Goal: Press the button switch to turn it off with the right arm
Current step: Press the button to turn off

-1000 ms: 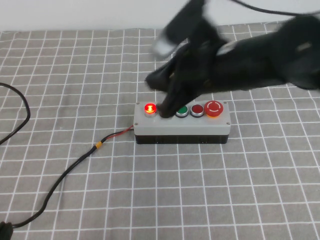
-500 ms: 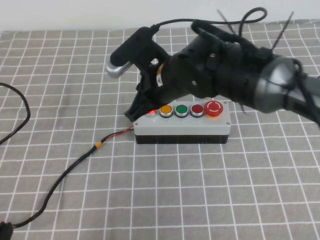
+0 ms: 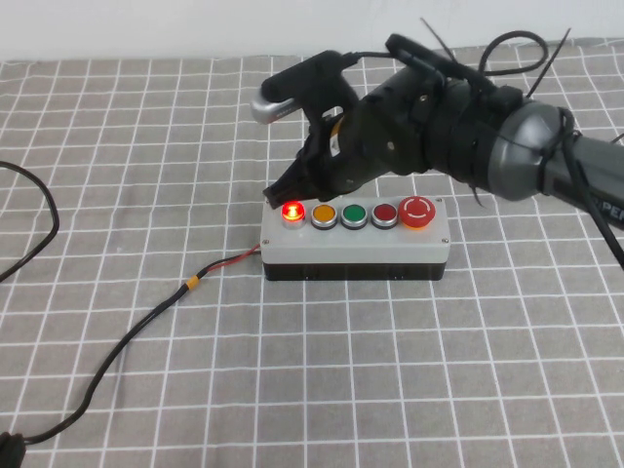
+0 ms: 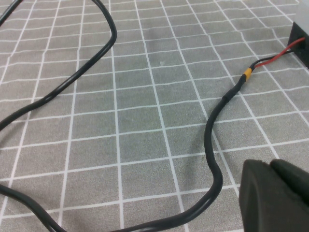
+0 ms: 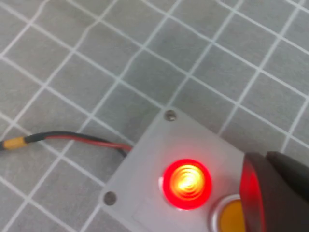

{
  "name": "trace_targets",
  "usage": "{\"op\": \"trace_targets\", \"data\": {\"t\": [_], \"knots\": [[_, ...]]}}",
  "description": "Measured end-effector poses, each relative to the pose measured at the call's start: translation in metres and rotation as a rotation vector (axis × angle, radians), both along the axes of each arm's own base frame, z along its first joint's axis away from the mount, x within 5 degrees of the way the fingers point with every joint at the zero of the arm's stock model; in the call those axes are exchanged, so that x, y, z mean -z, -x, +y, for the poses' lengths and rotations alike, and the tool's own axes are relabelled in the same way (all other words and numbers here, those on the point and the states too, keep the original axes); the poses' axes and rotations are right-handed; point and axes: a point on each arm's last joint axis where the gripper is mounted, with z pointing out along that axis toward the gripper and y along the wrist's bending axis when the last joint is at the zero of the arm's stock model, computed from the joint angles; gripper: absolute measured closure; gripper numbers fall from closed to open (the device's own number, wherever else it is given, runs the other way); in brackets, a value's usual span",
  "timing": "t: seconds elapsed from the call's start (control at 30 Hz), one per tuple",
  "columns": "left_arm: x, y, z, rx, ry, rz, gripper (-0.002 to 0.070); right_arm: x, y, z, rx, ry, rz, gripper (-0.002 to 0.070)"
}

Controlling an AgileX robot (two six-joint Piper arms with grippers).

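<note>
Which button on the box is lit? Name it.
The glowing red button switch at the left end of the grey box, just under the right gripper; the other four are unlit.

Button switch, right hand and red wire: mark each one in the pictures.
button switch [image 5: 187, 183]: right wrist view, glowing red cap.
right hand [image 3: 278, 191]: high view, dark fingertip just behind the switch.
red wire [image 4: 280, 56]: left wrist view, bare red stretch beside the box.

black cable [image 4: 212, 145] on checked cloth [image 4: 145, 96], left gripper [image 4: 275, 198] nearby
</note>
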Motion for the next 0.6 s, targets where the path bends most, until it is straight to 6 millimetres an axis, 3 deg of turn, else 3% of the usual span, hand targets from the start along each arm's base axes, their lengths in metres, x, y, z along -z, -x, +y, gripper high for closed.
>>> {"op": "trace_targets", "data": {"t": [0.4, 0.6], "knots": [[0.0, 0.0, 0.0, 0.0, 0.0, 0.0, 0.0678, 0.001, 0.004, 0.005, -0.07, -0.039, 0.044, 0.0692], [0.0, 0.0, 0.0, 0.0, 0.0, 0.0, 0.0678, 0.017, 0.0, 0.008, -0.075, -0.016, 0.065, 0.0692]]}}
